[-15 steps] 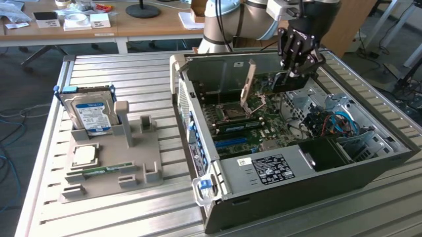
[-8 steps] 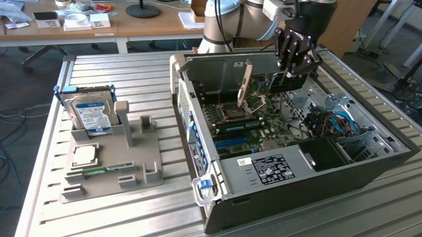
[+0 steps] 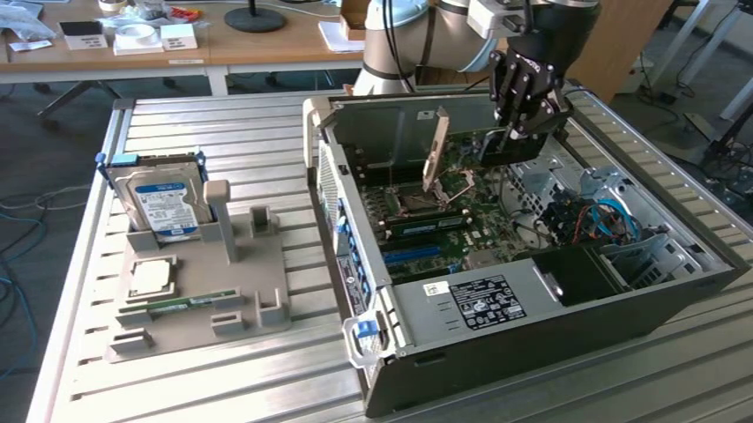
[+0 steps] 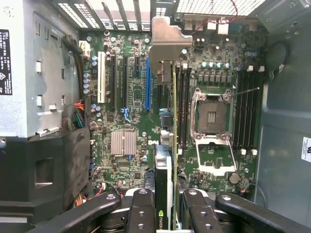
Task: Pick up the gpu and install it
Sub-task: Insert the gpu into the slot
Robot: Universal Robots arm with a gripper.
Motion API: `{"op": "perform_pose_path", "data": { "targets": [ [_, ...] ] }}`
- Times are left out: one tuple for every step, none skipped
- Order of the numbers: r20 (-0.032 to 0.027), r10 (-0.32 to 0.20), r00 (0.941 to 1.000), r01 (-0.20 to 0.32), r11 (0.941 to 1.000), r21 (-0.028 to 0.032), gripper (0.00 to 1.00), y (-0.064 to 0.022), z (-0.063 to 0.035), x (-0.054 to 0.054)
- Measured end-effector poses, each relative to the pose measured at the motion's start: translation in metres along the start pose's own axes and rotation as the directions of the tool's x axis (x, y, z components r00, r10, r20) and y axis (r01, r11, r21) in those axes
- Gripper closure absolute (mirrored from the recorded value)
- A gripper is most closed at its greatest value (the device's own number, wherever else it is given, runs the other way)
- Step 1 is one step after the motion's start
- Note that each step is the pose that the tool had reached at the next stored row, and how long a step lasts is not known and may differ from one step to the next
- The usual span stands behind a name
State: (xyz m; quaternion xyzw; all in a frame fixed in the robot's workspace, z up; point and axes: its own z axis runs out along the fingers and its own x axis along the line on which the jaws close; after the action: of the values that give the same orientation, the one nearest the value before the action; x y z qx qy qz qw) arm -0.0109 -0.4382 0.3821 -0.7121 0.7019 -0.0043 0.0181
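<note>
The gripper (image 4: 169, 216) is clamped on the gpu (image 4: 164, 170), holding it on edge inside the open computer case (image 3: 530, 348), over the motherboard (image 4: 138, 104), bracket toward the case's rear edge.

Table (image 3: 235, 388): fixture tray (image 3: 264, 264) on the exterior view's left, open computer case (image 3: 565, 344) just beside it on the right. On the tray: hard drive (image 3: 162, 198) upright at the far end, processor chip (image 3: 151, 278) before it, memory stick (image 3: 176, 306) nearer still. In the case: motherboard (image 4: 214, 167) on the floor, socket (image 4: 212, 116) between two banks of memory slots (image 4: 183, 107). The gpu (image 4: 164, 189) stands on edge over the motherboard, between the fingers of the gripper (image 4: 170, 213), alongside the expansion slots (image 4: 124, 80)
</note>
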Motion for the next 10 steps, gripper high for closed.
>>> {"op": "perform_pose_path", "data": {
  "targets": [
    [0.0000,0.000,1.0000,0.000,1.0000,0.0000,0.73,0.0003,0.0004,0.0000],
    [0.0000,0.000,1.0000,0.000,1.0000,0.0001,0.73,0.0007,0.0008,0.0000],
    [0.0001,0.000,1.0000,0.000,1.0000,0.0000,0.73,0.0011,0.0014,0.0000],
    [0.0001,0.000,1.0000,0.000,1.0000,0.0001,0.73,0.0015,0.0021,0.0000],
    [0.0001,0.000,1.0000,0.000,1.0000,0.0001,0.73,0.0019,0.0029,0.0000],
    [0.0000,0.000,1.0000,0.000,1.0000,0.0001,0.73,0.0022,0.0037,0.0000],
    [-0.0001,0.000,1.0000,0.000,1.0000,0.0000,0.73,0.0024,0.0044,0.0000],
    [-0.0001,0.000,1.0000,0.000,1.0000,0.0000,0.73,0.0024,0.0047,0.0000],
    [-0.0001,0.000,1.0000,0.000,1.0000,0.0000,0.73,0.0024,0.0047,0.0000],
    [-0.0002,0.000,1.0000,0.000,1.0000,0.0000,0.73,0.0025,0.0047,0.0000]
  ]
}}
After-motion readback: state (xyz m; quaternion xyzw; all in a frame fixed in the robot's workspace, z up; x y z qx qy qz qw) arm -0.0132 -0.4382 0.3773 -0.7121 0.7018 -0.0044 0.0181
